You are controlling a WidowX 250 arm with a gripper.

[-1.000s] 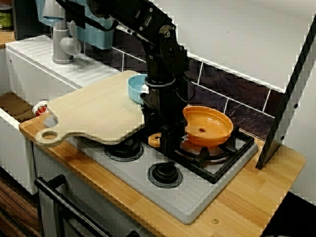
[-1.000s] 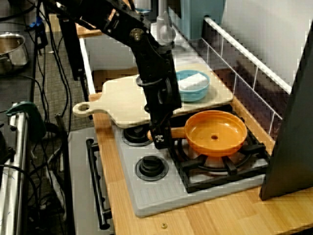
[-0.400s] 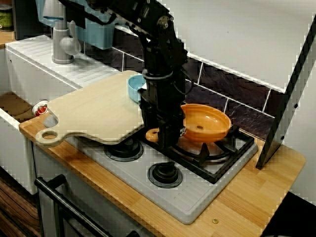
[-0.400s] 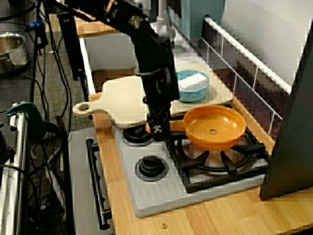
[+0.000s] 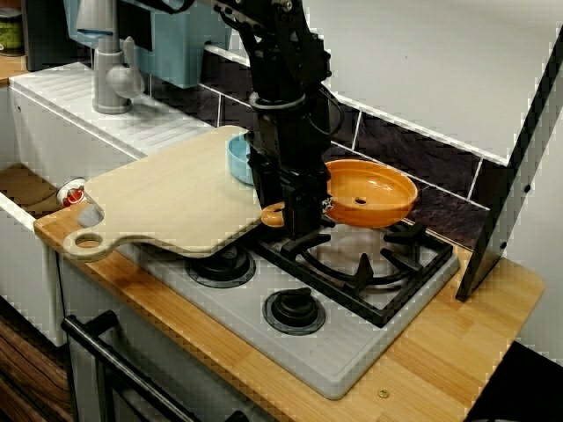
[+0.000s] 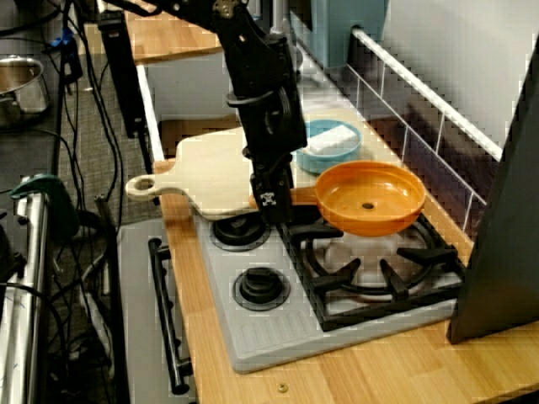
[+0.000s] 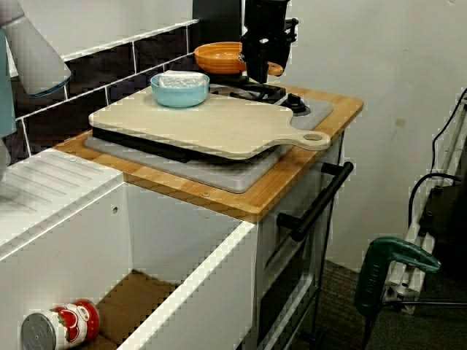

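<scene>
End effector [image 5: 297, 214] grips one orange pan [image 5: 371, 194] by its handle; one cutting board [image 5: 171, 200], one blue bowl [image 6: 333, 146] beside.

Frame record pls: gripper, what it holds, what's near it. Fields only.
gripper: shut on the handle of the orange pan
pan: in the air above the burner grate, roughly level, nothing in it
cutting board: lies over the left of the stove, beside the gripper
blue bowl: on the board, something white inside
can: on its side in the sink
</scene>
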